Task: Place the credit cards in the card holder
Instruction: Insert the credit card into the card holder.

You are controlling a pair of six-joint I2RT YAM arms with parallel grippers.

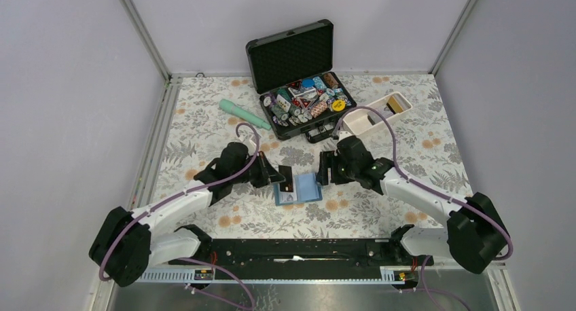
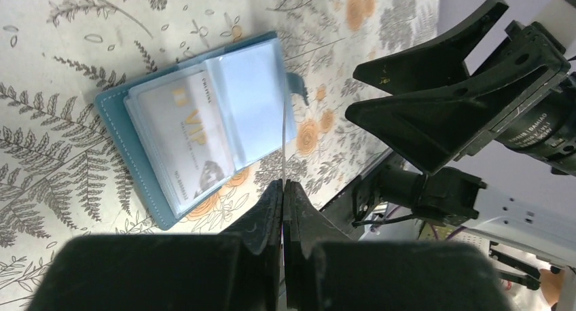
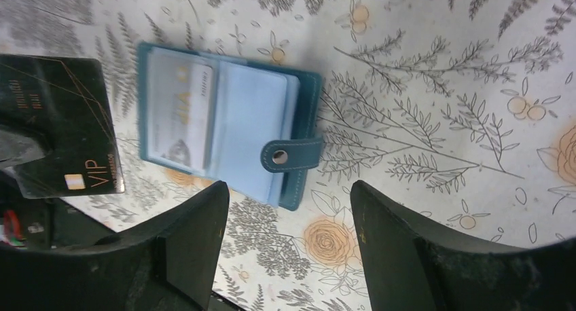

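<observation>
The teal card holder [image 1: 299, 189] lies open on the flowered table between both grippers, with a silver-grey credit card [image 2: 187, 131] tucked in a clear slot. My left gripper [image 2: 283, 183] is shut on a black credit card [image 3: 61, 127], which stands on edge in the left wrist view [image 2: 283, 134] just above the holder's [image 2: 204, 121] right page. In the top view the left gripper [image 1: 272, 177] sits at the holder's left edge. My right gripper [image 3: 289, 189] is open and holds nothing, hovering beside the holder's [image 3: 231, 121] snap tab [image 3: 292, 155]. From above, the right gripper [image 1: 320, 172] is at the holder's right edge.
A black foam-lined case [image 1: 302, 87] full of poker chips stands open at the back. A long white tray [image 1: 377, 114] lies to its right, behind the right arm. A pale green cylinder [image 1: 244, 114] lies at the back left.
</observation>
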